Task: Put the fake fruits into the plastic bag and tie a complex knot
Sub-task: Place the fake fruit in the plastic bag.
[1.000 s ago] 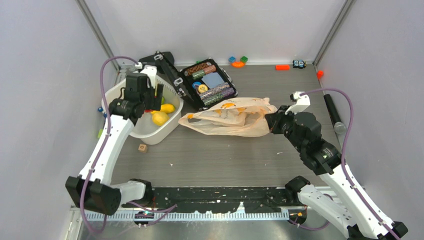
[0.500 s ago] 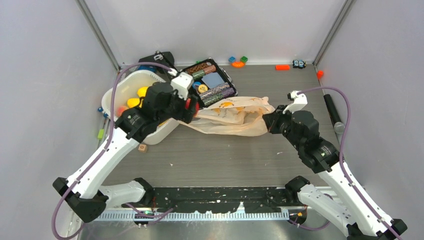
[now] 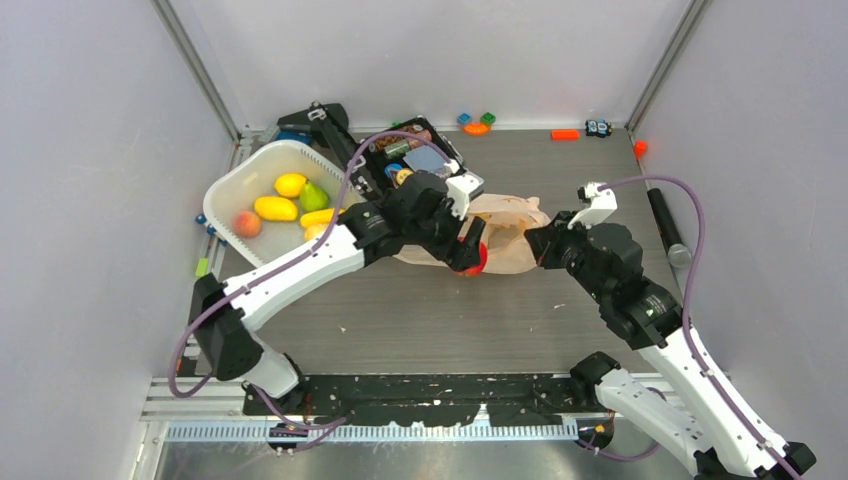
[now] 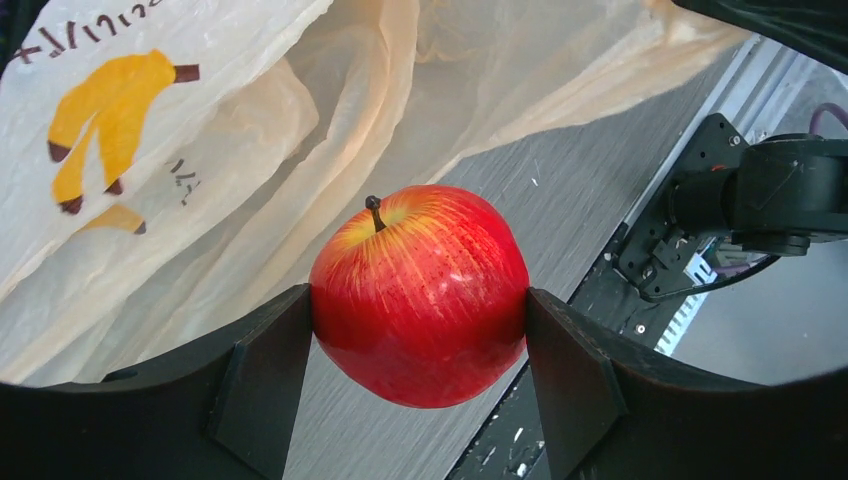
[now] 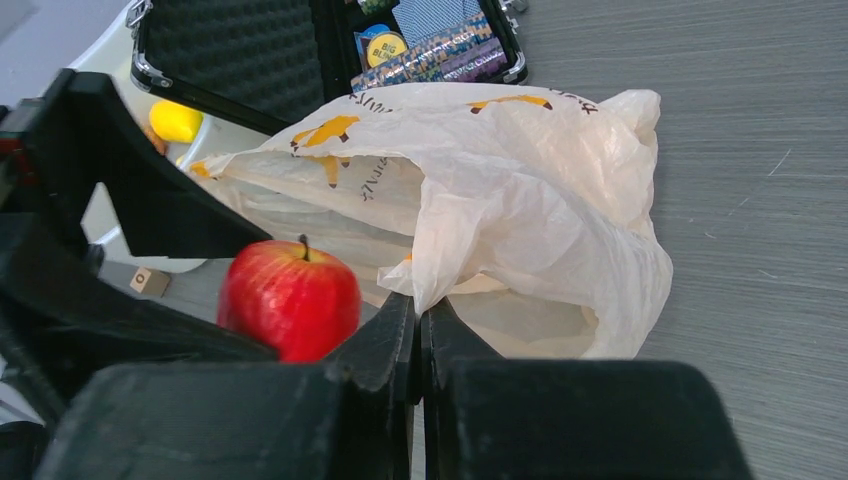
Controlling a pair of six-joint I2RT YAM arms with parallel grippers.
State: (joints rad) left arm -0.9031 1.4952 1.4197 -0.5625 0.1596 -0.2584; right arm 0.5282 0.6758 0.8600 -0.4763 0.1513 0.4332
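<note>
A red apple [image 4: 420,295] is clamped between the fingers of my left gripper [image 4: 418,305], well above the table at the mouth of the plastic bag [image 4: 200,150]. From above, the left gripper [image 3: 470,250] and the apple [image 3: 476,258] sit at the near edge of the bag [image 3: 505,215]. My right gripper [image 5: 420,310] is shut on a fold of the bag's rim [image 5: 450,270], lifting it, and shows at the bag's right end [image 3: 537,245]. Other fake fruits lie in the white tub [image 3: 235,175]: yellow ones [image 3: 275,208], a green pear [image 3: 314,196] and a small orange one [image 3: 246,223].
An open black case of poker chips [image 3: 425,160] stands just behind the bag. Small coloured toys [image 3: 477,124] and an orange block [image 3: 565,134] lie along the back wall. A black cylinder [image 3: 665,225] lies at the right edge.
The left arm has swung right from the tub to the bag's mouth, carrying the red apple. The right gripper has kept its hold on the bag's rim.
</note>
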